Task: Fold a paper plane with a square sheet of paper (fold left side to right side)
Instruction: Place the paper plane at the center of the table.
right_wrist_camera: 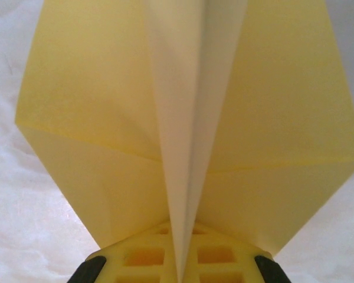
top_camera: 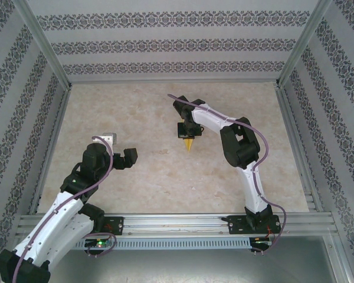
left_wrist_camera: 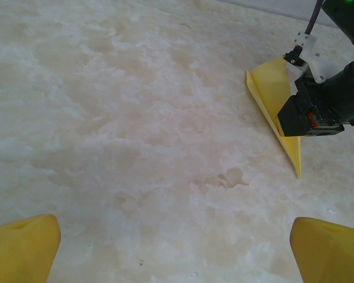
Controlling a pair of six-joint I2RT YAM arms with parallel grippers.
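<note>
Two arms, one paper plane (top_camera: 189, 144) pinched near the middle of the counter (top_camera: 135, 188).
We see the right fingers (right_wrist_camera: 143, 259) clamped on the yellow plane's centre crease, its wings spread to either side and its nose pointing toward the arm bases; the left fingers (left_wrist_camera: 20, 247) stand wide apart, well to its left.

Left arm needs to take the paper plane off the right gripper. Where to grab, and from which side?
Probably the pointed nose of the paper plane: it sticks out bare toward the near edge, while the right gripper is shut on the centre fold further back. Bring the open left gripper in from the near-left, closing across that fold.
</note>
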